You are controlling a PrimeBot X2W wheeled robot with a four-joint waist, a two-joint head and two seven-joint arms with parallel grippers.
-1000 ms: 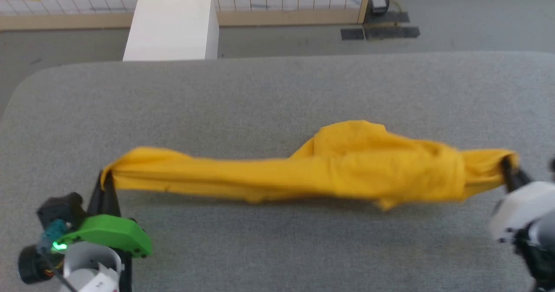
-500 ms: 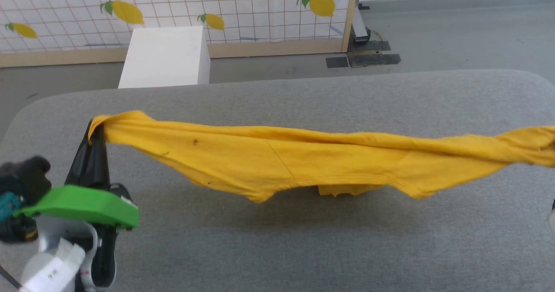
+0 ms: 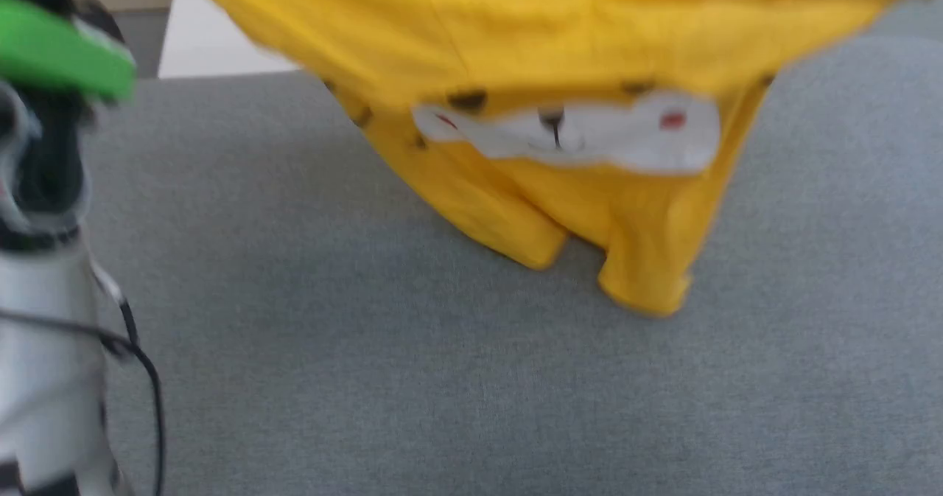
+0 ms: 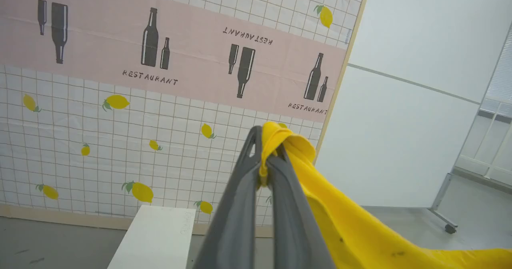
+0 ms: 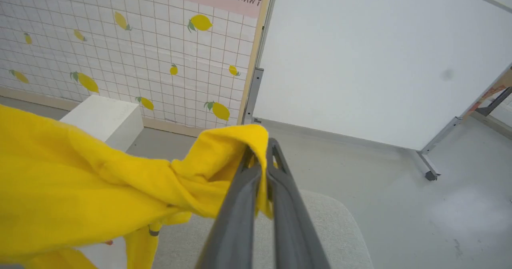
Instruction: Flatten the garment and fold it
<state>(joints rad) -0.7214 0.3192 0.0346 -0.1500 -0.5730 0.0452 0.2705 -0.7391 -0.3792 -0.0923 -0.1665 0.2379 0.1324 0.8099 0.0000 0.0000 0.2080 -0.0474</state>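
My left gripper (image 4: 265, 153) is squeezed shut on one end of the yellow T-shirt (image 4: 352, 229). A little bunch of cloth pokes up past my fingertips. The rest of the shirt falls away to the right in my left wrist view.

My right gripper (image 5: 262, 157) is squeezed shut too, on another end of the shirt. There the cloth folds over the tip of one finger. Then it runs off to the left of that view in a big wrinkly heap.

From my head, things look blurry. The shirt goes all the way across the top and hangs down in the middle, above the gray table (image 3: 442, 378). I can see the funny face (image 3: 582, 135) on it: a white shape with red spots and dark marks. Under the face, two yellow flaps (image 3: 641, 260) hang down the lowest. I cannot tell if they touch the table.

My left arm (image 3: 44, 334) stands up at the left edge, pale and round, with a black wire beside it. Its green part (image 3: 59, 54) is near the top corner, close to the shirt's left end.

A white box (image 3: 206, 46) sits on the floor past the table. Behind it is a wall (image 4: 120, 141) with squares and little lemons on it.
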